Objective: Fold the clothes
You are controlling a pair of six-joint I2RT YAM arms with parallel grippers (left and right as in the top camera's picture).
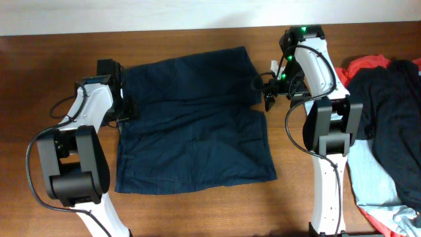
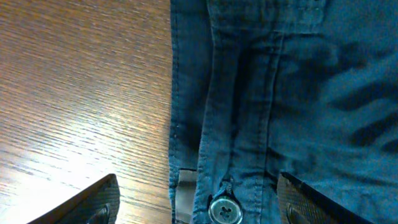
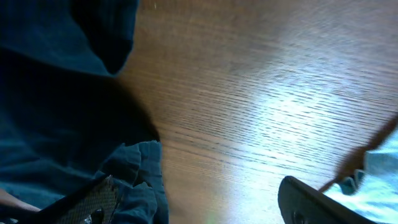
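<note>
The dark navy shorts (image 1: 194, 125) lie spread flat on the wooden table, waistband to the left and both legs to the right. My left gripper (image 1: 125, 105) is open at the waistband edge. In the left wrist view its jaws (image 2: 199, 208) straddle the waistband (image 2: 249, 93) and a round button (image 2: 225, 210), one finger over bare wood. My right gripper (image 1: 266, 91) is open at the shorts' right edge, between the two legs. In the right wrist view its jaws (image 3: 199, 205) have the left finger above the hem (image 3: 56, 93) and the right finger over the table.
A pile of other clothes lies at the right edge: a red garment (image 1: 368, 62), a dark garment (image 1: 395, 112) and a light blue T-shirt (image 1: 375, 181), which also shows in the right wrist view (image 3: 380, 168). The arm bases stand at the front left and front right.
</note>
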